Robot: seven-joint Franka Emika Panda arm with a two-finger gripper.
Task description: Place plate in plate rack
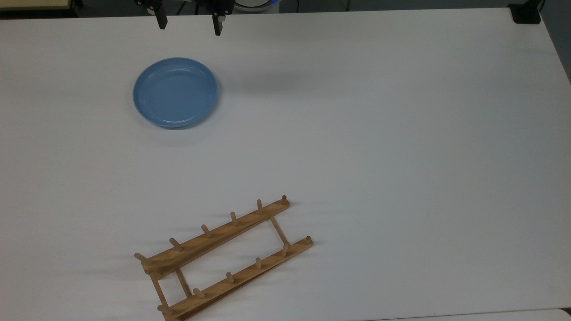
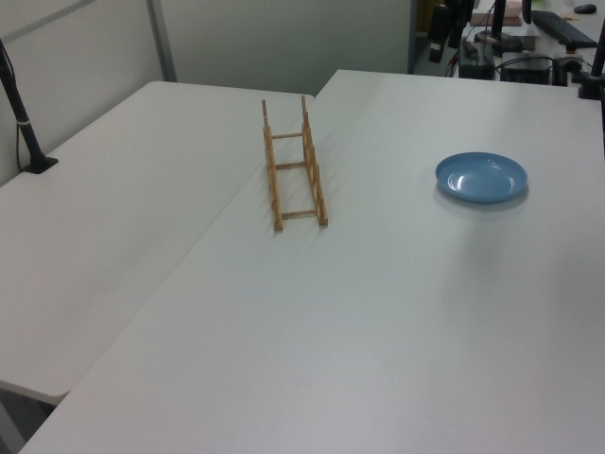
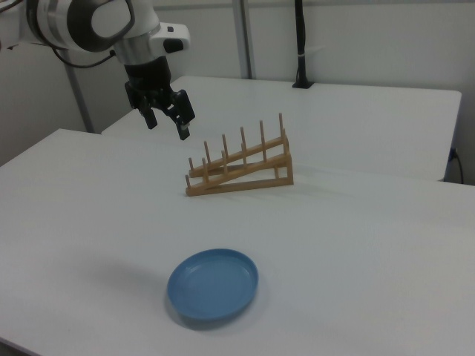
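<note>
Top view: the gripper (image 1: 188, 24) hangs wide open and empty beyond the far rim of the blue plate (image 1: 175, 92), which lies flat on the white bench (image 1: 379, 133), well apart from the wooden plate rack (image 1: 223, 258).

The plate (image 1: 175, 92), round, shallow and light blue, lies flat and right way up in the top view's upper left. The plate rack (image 1: 221, 258), light-brown wood with two pegged rails joined by crossbars, sits empty at lower centre, well apart, angled diagonally.
</note>
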